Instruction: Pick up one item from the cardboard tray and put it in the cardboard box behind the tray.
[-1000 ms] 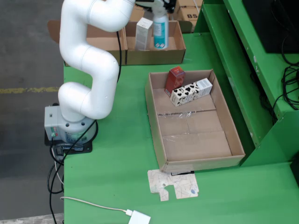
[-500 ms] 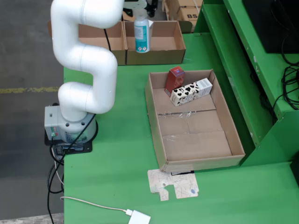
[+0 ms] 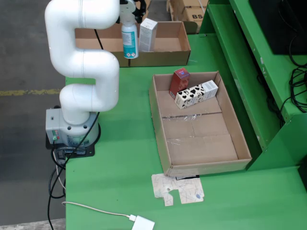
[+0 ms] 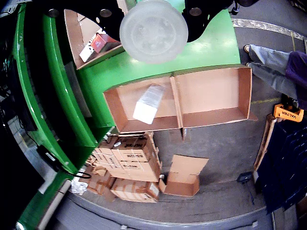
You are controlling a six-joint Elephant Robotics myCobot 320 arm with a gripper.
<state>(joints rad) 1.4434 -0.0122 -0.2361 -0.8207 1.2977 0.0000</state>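
In the fixed view a white spray bottle [image 3: 129, 39] with a blue label hangs upright, and my gripper [image 3: 128, 11] is shut on its top. It hangs about over the wall between two open cardboard boxes [image 3: 165, 50] behind the tray. The right box holds a white carton [image 3: 147, 34]. The cardboard tray [image 3: 206, 143] holds a red box [image 3: 180, 82] and a cow-patterned carton [image 3: 195, 94]. In the wrist view the bottle's round base [image 4: 153, 29] fills the top, with dark fingers [image 4: 103, 14] beside it. Below lie the boxes [image 4: 211, 96] and white carton [image 4: 147, 103].
The arm's base [image 3: 72, 129] stands at the table's left edge. A flattened card piece [image 3: 177, 188] and a white adapter with cable [image 3: 143, 224] lie near the front. A green frame [image 3: 249, 57] rises on the right. Stacked cartons [image 4: 127, 167] and a person's legs [image 4: 268, 67] are beyond the boxes.
The arm has swung left with the bottle, from above the right box to about the wall between the boxes. The white carton, hidden half a second ago, shows again.
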